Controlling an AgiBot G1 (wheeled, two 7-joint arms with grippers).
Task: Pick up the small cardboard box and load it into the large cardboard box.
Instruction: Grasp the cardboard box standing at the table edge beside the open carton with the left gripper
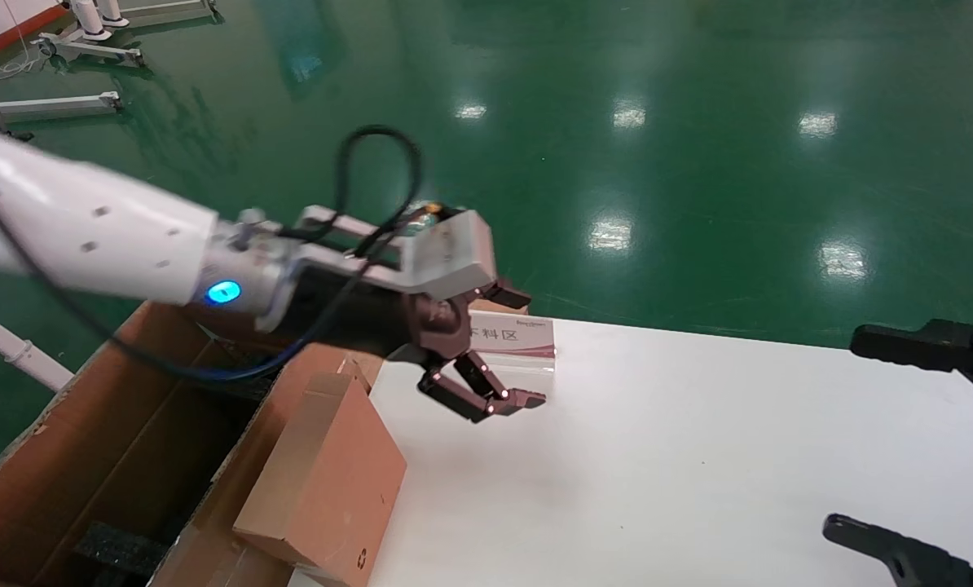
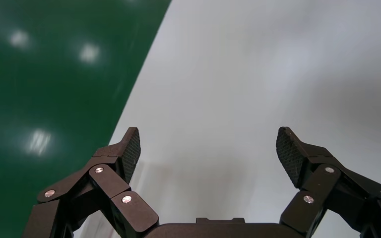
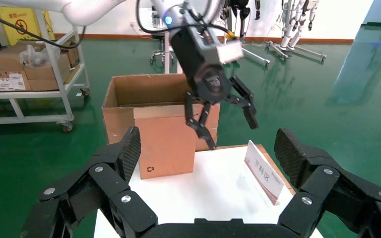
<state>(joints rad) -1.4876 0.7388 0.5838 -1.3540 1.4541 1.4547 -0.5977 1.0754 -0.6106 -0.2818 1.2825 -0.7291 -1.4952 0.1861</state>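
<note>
The left gripper (image 1: 499, 371) hangs above the white table (image 1: 698, 456) near its far left corner, its 2 fingers spread wide and nothing between them; the left wrist view shows both textured pads (image 2: 131, 148) apart over bare tabletop and the green floor (image 2: 44, 74) beyond the edge. From the gripper, the small cardboard box (image 1: 328, 481) lies toward 7 o'clock in the head view, clear of the fingers. It sits tilted at the table's left edge, leaning against the side of the large cardboard box (image 1: 87, 456), with its recycling symbol (image 1: 362, 558) at the near corner. In the right wrist view the small box (image 3: 164, 144) stands in front of the large carton (image 3: 129, 101), overlapping the carton's front wall, so I cannot tell whether its base rests on the table or on a flap. The large carton stands open beside the table at about 9 o'clock of the small box, with a black foam block (image 1: 120, 548) on its floor. A small sign card (image 1: 511, 336) with printed characters stands on the table just behind the left gripper at 12 o'clock. The right gripper (image 1: 902, 440) is parked at the table's right edge, around 3 o'clock, its fingers (image 3: 129, 151) splayed and empty.
</note>
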